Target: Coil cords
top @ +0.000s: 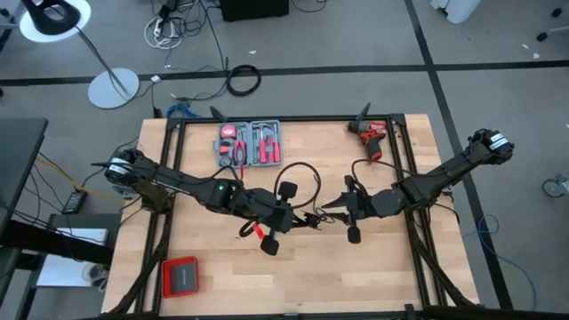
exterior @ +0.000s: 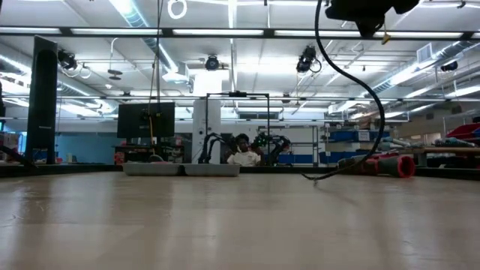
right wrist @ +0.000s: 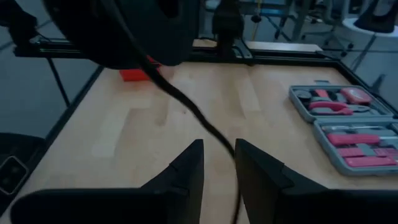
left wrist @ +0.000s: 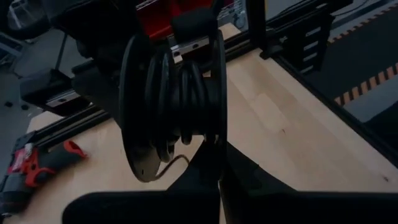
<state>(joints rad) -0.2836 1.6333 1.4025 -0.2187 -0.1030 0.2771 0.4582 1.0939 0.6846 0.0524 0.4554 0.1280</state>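
A grey hinged tool case [top: 251, 143] lies open at the far edge of the pale wooden table [top: 373, 276], its two trays filled with red-handled hand tools. A red and black cordless drill [top: 370, 135] rests near the far right corner, and a flat red box [top: 180, 276] sits near the front left corner, well apart from both arms. On the floor beyond the table stand a white lamp base [top: 113, 89] and a loose black coil of cable [top: 243, 80].

At mid-table the left gripper [top: 277, 216] has its fingers pressed together on a black spool [left wrist: 171, 106] wound with the thin black cable [right wrist: 193, 115], held above the boards. From the spool the cable arcs up in a loop and trails toward the right arm.

The right gripper [right wrist: 219, 163] faces the left one across a short gap, its two dark fingers standing slightly apart with the cable running down between them; whether they touch it cannot be told.
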